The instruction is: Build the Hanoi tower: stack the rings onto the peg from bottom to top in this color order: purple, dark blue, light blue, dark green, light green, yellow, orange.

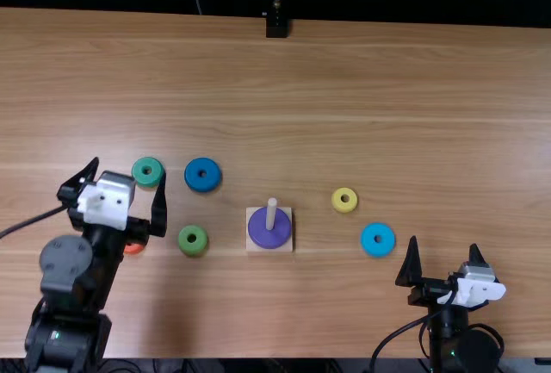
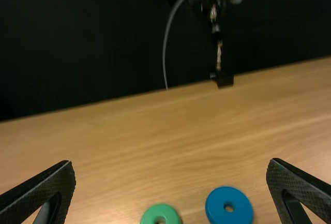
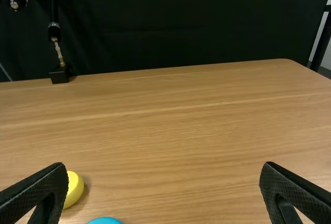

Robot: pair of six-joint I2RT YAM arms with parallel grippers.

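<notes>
While the purple ring [image 1: 269, 239] circles the peg [image 1: 271, 213], the others lie on the table [image 1: 362, 97].
Left gripper [image 1: 127, 170] and right gripper [image 1: 443, 242] gape wide, both empty; dark green [image 1: 147, 180], dark blue [image 1: 203, 185], light green [image 1: 193, 249] and orange [image 1: 134, 248] rings sit left of the peg, yellow [image 1: 344, 207] and light blue [image 1: 377, 251] right.

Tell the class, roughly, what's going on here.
A ring tower is just begun. The left hand and right hand are open, holding nothing. The purple ring is on the peg; the dark blue, light blue, dark green, light green, yellow and orange rings lie on the table.
</notes>
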